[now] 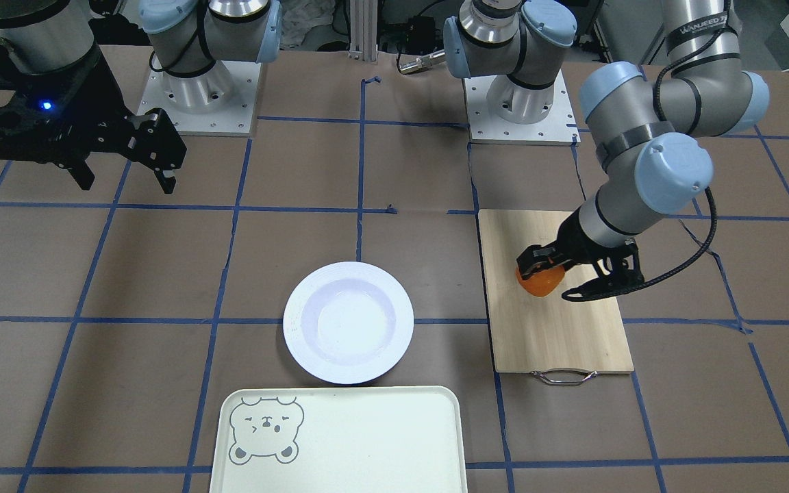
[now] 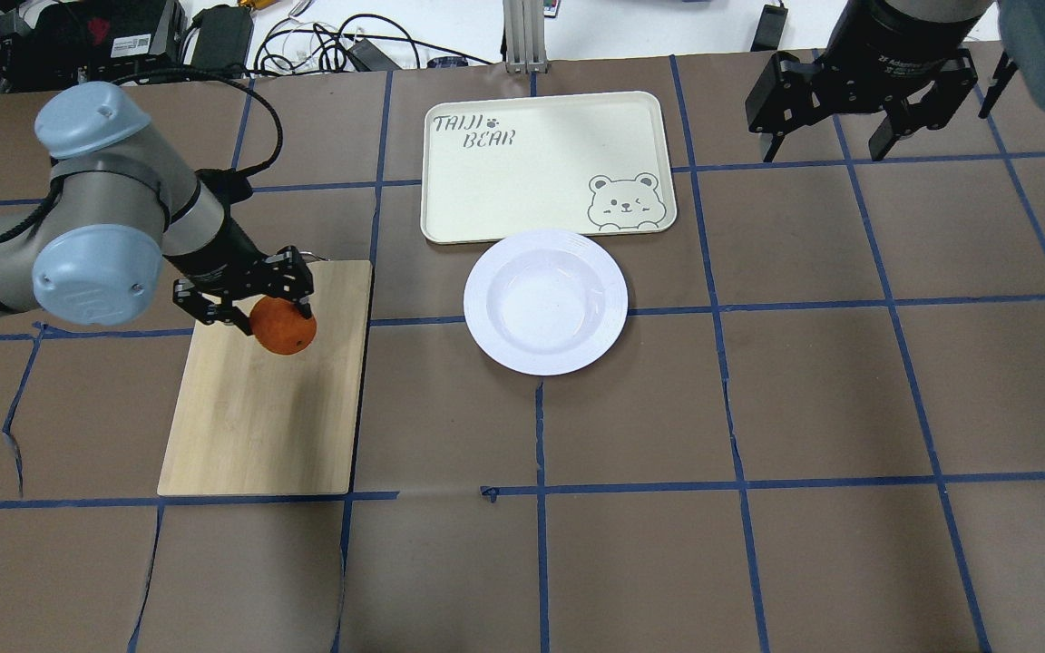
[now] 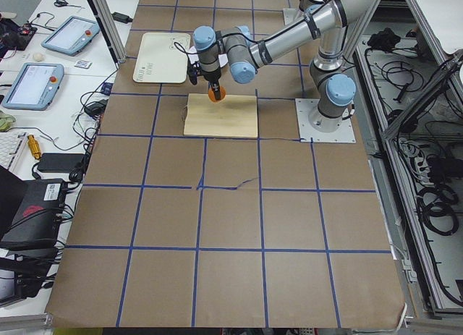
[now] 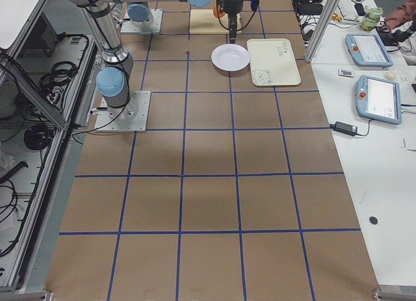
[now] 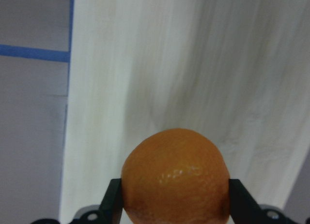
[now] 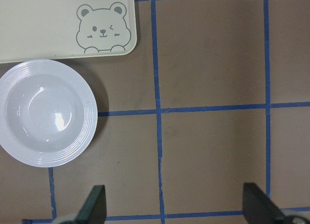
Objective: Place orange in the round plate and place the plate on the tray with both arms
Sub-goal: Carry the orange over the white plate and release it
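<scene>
My left gripper (image 1: 544, 272) is shut on the orange (image 1: 540, 281), one finger on each side of it, over the far half of the bamboo board (image 1: 559, 335). The left wrist view shows the orange (image 5: 175, 183) clamped between both fingers (image 5: 112, 204). It does not touch the board. The empty round plate (image 2: 545, 301) lies on the table mid-way, just short of the tray (image 2: 532, 172), which holds nothing. Open and holding nothing, my right gripper (image 2: 826, 145) hangs high, right of the tray; its camera sees the plate (image 6: 46, 118) and the tray's bear corner (image 6: 102, 28).
The bamboo cutting board (image 2: 259, 417) with a metal handle (image 1: 564, 376) lies on the robot's left side of the table. Brown paper with blue tape lines covers the table. Both arm bases (image 1: 197, 89) stand at the robot's edge. Cables and tablets lie beyond the table.
</scene>
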